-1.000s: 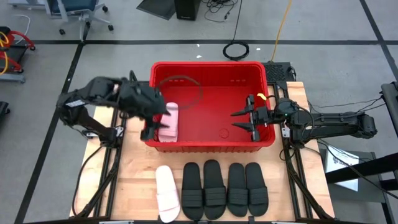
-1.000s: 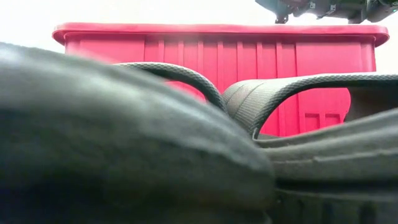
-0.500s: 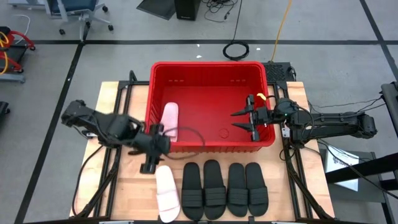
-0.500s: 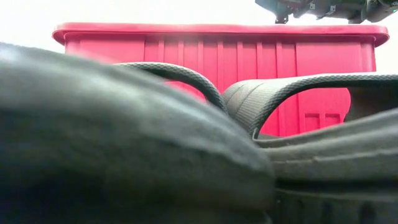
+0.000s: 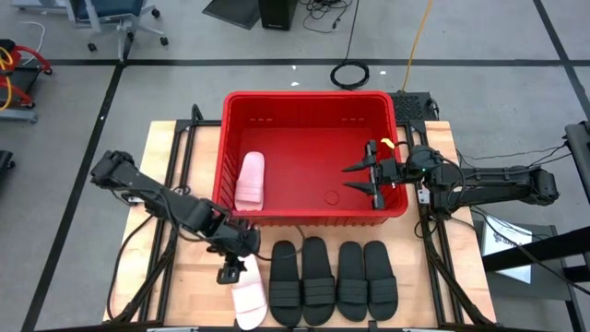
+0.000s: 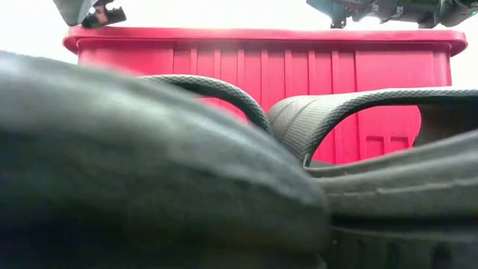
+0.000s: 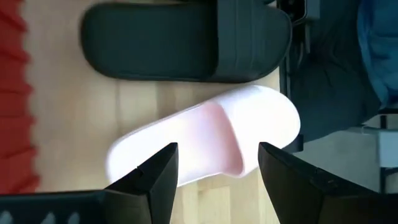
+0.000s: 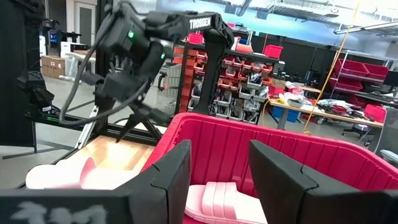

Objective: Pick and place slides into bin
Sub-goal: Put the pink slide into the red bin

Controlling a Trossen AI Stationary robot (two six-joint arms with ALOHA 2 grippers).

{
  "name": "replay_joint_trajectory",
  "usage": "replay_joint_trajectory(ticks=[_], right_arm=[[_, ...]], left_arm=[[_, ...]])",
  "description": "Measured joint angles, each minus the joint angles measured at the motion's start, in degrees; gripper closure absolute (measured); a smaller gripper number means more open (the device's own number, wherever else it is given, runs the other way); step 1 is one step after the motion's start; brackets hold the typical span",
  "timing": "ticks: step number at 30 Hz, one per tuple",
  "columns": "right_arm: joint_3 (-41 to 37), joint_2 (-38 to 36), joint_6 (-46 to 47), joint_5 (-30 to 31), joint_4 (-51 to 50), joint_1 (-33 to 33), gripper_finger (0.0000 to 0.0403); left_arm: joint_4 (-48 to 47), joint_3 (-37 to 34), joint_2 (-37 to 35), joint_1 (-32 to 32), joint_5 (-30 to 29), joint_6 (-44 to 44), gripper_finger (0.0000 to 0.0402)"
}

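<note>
high view: red bin (image 5: 309, 100) sat at table centre, one white slide (image 5: 250, 179) inside at its 8 o'clock corner. four black slides (image 5: 334, 279) lay in a row at 6 o'clock of the bin, w/ a second white slide (image 5: 247, 300) just beside their 9 o'clock end. left gripper (image 5: 230, 273) hovered over that white slide, fingers apart, nothing held. right gripper (image 5: 361, 177) waited over the bin's 3 o'clock side, fingers apart & empty.

A wooden table (image 5: 198, 267) carries the red bin (image 5: 309, 100), one white slide (image 5: 249, 300) and four black slides (image 5: 334, 279).
</note>
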Motion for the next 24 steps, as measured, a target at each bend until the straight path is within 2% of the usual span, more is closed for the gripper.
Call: replay_joint_trajectory(ticks=[10, 16, 24], right_arm=[[0.00, 0.00, 0.39, 0.00, 0.02, 0.00, 0.0252], [0.00, 0.00, 0.41, 0.01, 0.04, 0.00, 0.0252], [0.02, 0.00, 0.42, 0.00, 0.03, 0.00, 0.0252]], left_arm=[[23.40, -13.92, 0.00, -2.35, 4.40, -8.58, 0.0186], [29.42, -20.19, 0.00, -2.97, 4.29, -15.05, 0.0186], [42.39, -25.84, 0.39, -4.50, 4.61, -19.00, 0.0186]])
